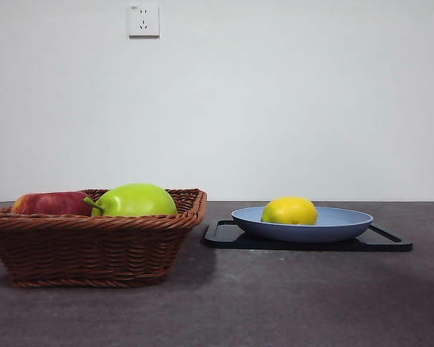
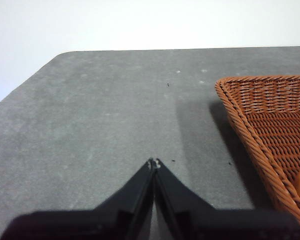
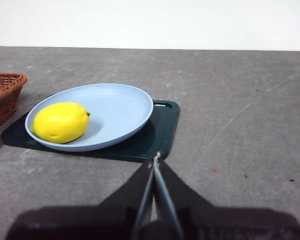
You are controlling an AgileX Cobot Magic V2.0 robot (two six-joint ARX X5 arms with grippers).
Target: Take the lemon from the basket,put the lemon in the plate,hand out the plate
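Grey table [image 1: 275,303]; lemon [image 3: 60,122] on plate [image 3: 125,107]

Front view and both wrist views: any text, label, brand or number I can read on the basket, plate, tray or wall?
None can be read.
The wall socket has a tiny mark at its top corner, too small to read.
The basket, plate, lemon and tray carry no text.

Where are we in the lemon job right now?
Done: the lemon lies in the plate, out of the basket. In hand: nothing; the left gripper and right gripper are both shut and empty, above the table. Left: handing out the plate, which sits on the black tray.
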